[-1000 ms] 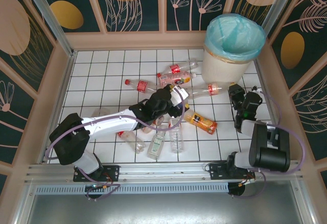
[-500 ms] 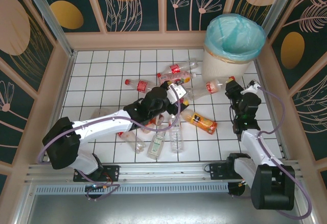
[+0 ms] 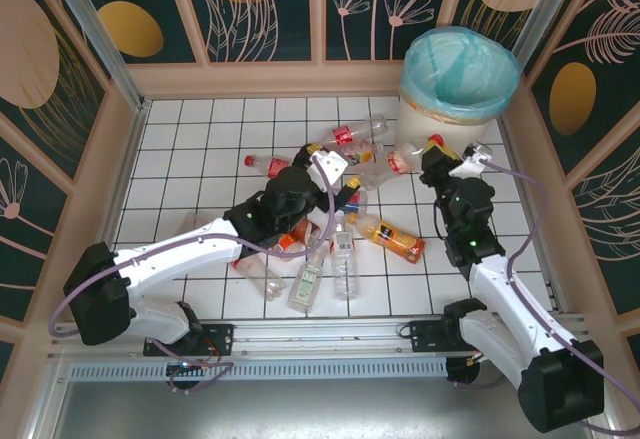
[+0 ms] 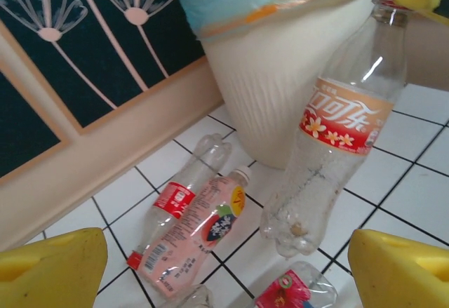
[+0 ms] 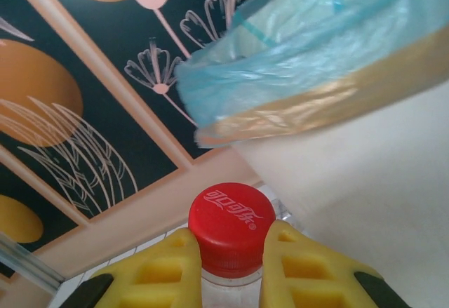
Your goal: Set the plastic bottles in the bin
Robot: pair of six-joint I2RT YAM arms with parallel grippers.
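My right gripper [image 3: 436,152] [image 5: 230,243] is shut on the neck of a clear bottle [image 3: 402,159] [image 4: 337,139] with a red label, just under its red cap [image 5: 230,225]. The bottle hangs tilted, cap up, close beside the cream bin [image 3: 455,89] [image 4: 280,76] [image 5: 365,182] with its teal liner. My left gripper [image 3: 340,184] [image 4: 224,255] is open above the pile, holding nothing. Below it lie a pink bottle [image 4: 193,238] and a clear red-labelled bottle [image 4: 174,201]. An orange bottle [image 3: 396,240] lies on the tiles.
Several more bottles lie around the middle of the white tiled floor [image 3: 200,149], some near the front [image 3: 345,267]. Peach walls [image 3: 270,77] with dark flower panels enclose the floor. The bin stands in the far right corner.
My right gripper has closed on the bottle's neck and raised it off the tiles, moving left toward the bin's side. My left arm has lifted higher and moved slightly left.
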